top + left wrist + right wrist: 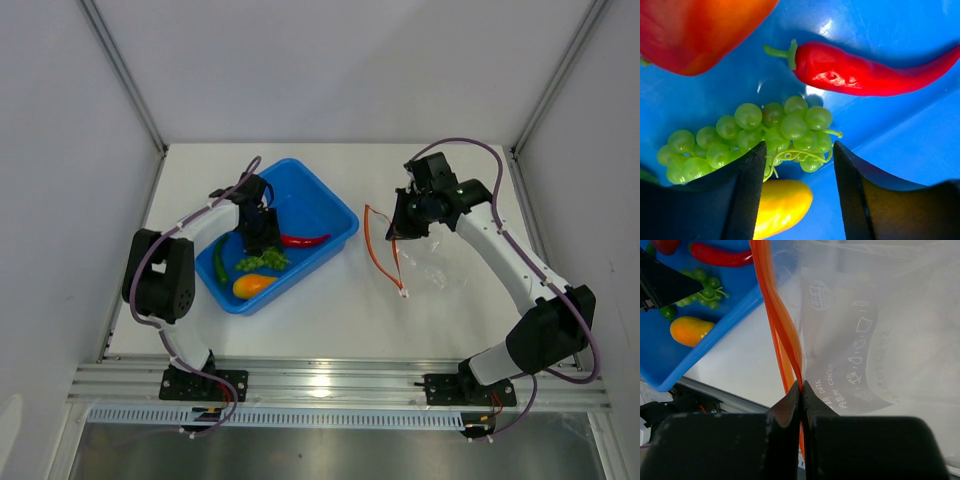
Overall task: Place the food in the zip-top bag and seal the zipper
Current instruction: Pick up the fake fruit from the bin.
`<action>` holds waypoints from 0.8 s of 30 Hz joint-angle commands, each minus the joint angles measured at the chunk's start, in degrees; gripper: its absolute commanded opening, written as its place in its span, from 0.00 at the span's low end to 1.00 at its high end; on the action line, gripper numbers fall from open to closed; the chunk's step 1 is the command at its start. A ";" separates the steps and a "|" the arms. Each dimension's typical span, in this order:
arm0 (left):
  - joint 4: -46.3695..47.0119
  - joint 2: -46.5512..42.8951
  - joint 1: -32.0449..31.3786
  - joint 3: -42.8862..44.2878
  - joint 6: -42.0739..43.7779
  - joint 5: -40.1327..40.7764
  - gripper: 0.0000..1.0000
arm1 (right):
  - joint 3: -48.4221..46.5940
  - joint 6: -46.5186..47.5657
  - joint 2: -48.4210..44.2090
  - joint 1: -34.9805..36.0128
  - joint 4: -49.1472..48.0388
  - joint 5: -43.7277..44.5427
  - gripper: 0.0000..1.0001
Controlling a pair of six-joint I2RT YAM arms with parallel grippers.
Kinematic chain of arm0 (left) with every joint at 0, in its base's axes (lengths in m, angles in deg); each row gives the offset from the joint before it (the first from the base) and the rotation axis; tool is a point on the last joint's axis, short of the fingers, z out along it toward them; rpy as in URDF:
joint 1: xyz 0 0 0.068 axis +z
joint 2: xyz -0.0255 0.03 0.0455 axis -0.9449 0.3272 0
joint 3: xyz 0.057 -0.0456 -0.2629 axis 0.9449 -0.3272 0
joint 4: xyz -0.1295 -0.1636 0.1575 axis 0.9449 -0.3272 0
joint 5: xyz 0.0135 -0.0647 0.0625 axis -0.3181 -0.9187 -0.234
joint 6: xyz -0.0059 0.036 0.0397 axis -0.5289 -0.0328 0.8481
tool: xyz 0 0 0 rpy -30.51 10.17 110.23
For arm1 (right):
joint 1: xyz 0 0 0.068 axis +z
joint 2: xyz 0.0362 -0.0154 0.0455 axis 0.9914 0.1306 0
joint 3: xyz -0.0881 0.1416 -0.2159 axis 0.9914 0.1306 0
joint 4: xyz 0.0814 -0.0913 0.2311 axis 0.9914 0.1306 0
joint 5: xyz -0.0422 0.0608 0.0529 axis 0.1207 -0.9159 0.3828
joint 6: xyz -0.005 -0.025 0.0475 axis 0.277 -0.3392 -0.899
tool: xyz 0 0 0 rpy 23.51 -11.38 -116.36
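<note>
Nothing has gone into the bag yet, so by my reading the task is at its first pick. All the food in view lies in the blue tray on the left of the white table: a red chili, a bunch of green grapes, a red-orange fruit, a yellow-orange piece and a green pepper by the tray's left wall. The left gripper hangs low over the tray with its jaws spread, one on each side of the stalk end of the grape bunch; the left jaw looks to be just against the grapes, though nothing is pinched. The zip-top bag is held up close beside the tray, on the right of the table, clear and apparently empty (only its printed label shows through the plastic). The right gripper has its fingers pressed together on the zipper at the mouth edge, and above that pinch the two orange strips part, so the mouth is unsealed. Every piece has yet to be lifted and carried across into the mouth, and the zipper then pressed closed along its length.
</note>
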 commanded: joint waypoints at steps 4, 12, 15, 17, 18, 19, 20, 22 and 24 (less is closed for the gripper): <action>2.21 0.57 -0.84 1.51 -0.56 -1.54 0.52 | -1.59 0.27 -0.53 -1.40 0.82 -0.91 0.00; 1.60 0.13 -1.37 2.03 -0.56 -0.14 0.25 | 0.08 0.71 -1.41 -2.19 -0.06 -1.87 0.00; 0.90 -0.66 -1.28 2.21 -0.29 0.83 0.18 | 0.17 0.97 -1.32 -2.36 -0.24 -2.14 0.00; 0.20 -1.10 -1.28 2.73 -0.12 1.01 0.11 | 0.26 1.06 -1.32 -2.45 -0.24 -2.40 0.00; -0.07 -1.27 -1.28 2.82 -0.12 1.27 0.08 | 0.26 1.15 -1.32 -2.45 -0.41 -2.49 0.00; -0.33 -1.54 -1.28 3.17 -0.12 1.36 0.05 | 0.26 1.23 -1.23 -2.54 -0.41 -2.49 0.00; -1.29 -1.97 -1.28 3.44 -0.12 1.54 0.01 | 0.26 1.41 -1.14 -2.54 -0.50 -2.58 0.00; -2.18 -2.77 -1.28 4.32 0.14 2.06 0.00 | 0.17 1.50 -1.14 -2.54 -0.41 -2.58 0.00; -3.49 -4.35 -1.28 5.37 0.41 2.59 0.00 | 0.08 1.41 -1.32 -2.54 -0.59 -2.58 0.00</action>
